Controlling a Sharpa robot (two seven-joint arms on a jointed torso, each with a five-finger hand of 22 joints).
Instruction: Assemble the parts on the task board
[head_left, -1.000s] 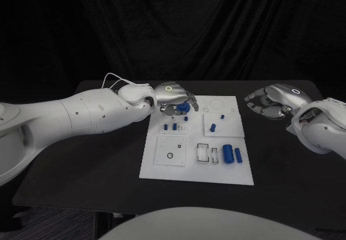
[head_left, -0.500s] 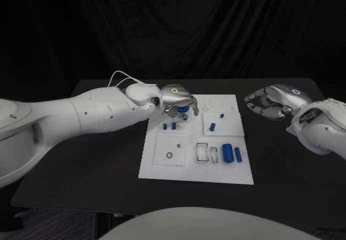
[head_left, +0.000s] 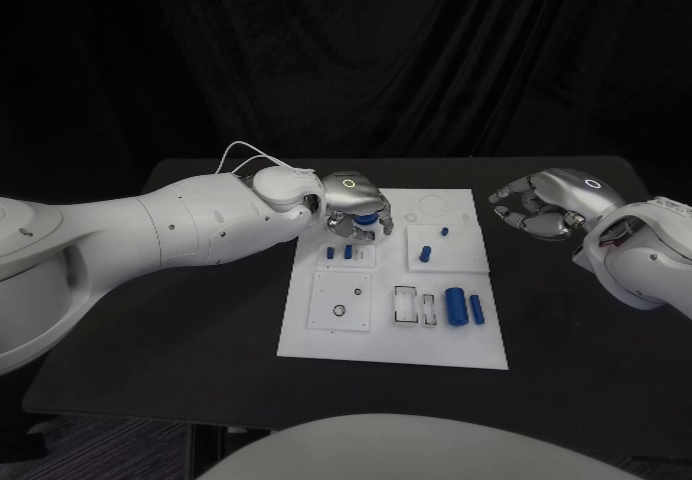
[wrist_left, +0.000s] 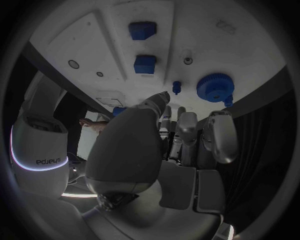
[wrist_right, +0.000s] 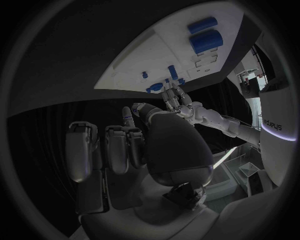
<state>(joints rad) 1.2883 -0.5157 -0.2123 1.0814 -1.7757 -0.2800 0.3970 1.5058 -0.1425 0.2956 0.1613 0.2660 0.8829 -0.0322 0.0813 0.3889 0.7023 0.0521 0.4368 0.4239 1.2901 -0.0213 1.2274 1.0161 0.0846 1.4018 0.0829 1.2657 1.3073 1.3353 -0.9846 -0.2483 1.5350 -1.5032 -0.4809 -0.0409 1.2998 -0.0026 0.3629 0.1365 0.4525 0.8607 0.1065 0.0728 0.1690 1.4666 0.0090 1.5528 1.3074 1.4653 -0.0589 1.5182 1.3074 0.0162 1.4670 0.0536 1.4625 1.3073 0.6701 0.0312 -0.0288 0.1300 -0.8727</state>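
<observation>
The white task board (head_left: 325, 335) lies mid-table, also seen from the wrists (wrist_left: 187, 30) (wrist_right: 156, 55). My left hand (head_left: 351, 198) (wrist_left: 181, 135) hovers over the board's far left corner. A blue gear (head_left: 372, 219) (wrist_left: 215, 87) lies flat on the board just past its fingertips, with the thumb apart from it. Near the gear are two small blue blocks (head_left: 339, 252) (wrist_left: 145, 63) and a small peg (wrist_left: 177, 86). My right hand (head_left: 545, 205) (wrist_right: 125, 145) hangs right of the board, fingers curled in with nothing in them.
A blue peg (head_left: 428, 254) and a smaller one (head_left: 444, 233) stand on the board's right panel. Two blue cylinders (head_left: 463, 307) lie near the front right, beside slotted holders (head_left: 408, 305). Black table (head_left: 216, 330) surrounds the board.
My left hand has shifted right and slightly down over the board with the gear, which now lies under its fingertips. The right hand has stayed still.
</observation>
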